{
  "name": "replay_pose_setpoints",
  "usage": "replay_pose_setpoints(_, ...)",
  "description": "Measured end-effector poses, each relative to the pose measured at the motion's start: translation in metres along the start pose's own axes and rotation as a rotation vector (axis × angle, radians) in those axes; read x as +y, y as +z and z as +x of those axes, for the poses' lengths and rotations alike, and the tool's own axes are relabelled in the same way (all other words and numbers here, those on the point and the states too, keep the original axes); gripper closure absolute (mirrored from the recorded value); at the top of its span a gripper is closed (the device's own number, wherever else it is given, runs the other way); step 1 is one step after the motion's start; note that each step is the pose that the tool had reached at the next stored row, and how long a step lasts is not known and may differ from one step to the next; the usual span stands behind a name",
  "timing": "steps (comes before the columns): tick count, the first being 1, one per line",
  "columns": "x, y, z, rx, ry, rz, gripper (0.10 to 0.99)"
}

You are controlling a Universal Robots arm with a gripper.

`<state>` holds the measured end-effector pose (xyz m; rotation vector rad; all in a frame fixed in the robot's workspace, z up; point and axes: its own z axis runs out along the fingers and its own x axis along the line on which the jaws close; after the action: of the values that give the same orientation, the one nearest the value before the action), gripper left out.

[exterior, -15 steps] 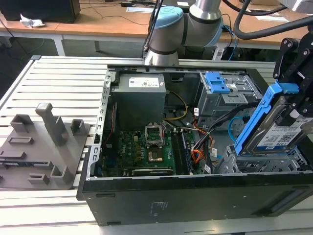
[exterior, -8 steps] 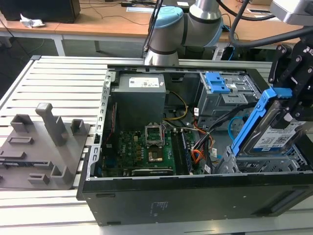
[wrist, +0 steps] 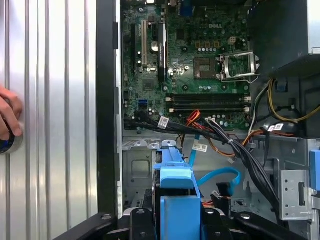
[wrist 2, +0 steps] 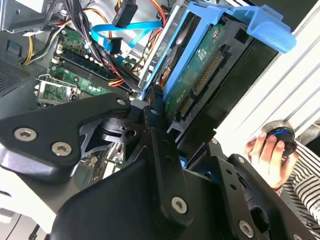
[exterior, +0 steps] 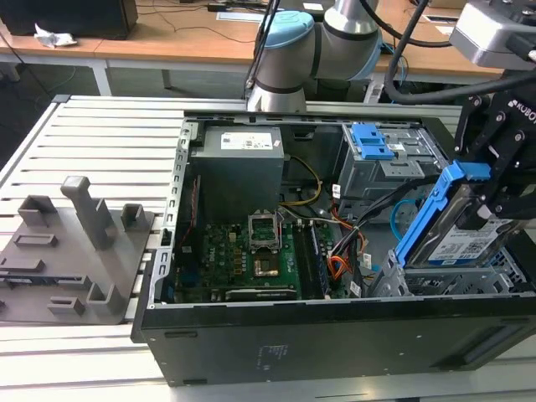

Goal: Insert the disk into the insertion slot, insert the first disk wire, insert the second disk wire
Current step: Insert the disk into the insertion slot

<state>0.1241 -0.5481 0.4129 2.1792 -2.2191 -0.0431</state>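
The disk [exterior: 452,228], a silver drive in a bright blue carrier, hangs tilted with one end up over the front right corner of the open computer case. My gripper [exterior: 492,188] is shut on its upper end. In the second wrist view the black fingers [wrist 2: 155,112] clamp the disk [wrist 2: 200,75] by its broad faces. Just below it lies the insertion slot [exterior: 435,280], a grey perforated metal bay; the disk's lower end is at its mouth. A loose blue wire [exterior: 400,213] curls beside the bay, also seen in the first wrist view [wrist: 220,176] next to the blue carrier [wrist: 177,192].
Inside the case are a green motherboard [exterior: 251,251], a grey power supply [exterior: 239,172], and a taller grey cage with a blue latch [exterior: 377,146]. A black wire bundle [wrist: 240,150] crosses near the bay. A grey fixture [exterior: 75,243] stands at the exterior view's left. A person's hand [wrist 2: 267,150] rests on a knob.
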Motion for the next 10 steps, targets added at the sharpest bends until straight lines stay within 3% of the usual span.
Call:
replay_pose_setpoints(7,-0.0007,0.017,-0.0001,0.0002,0.0,0.0,0.725)
replay_pose_setpoints(10,-0.0009,0.021,-0.0001,0.0001,0.0,0.0,0.725)
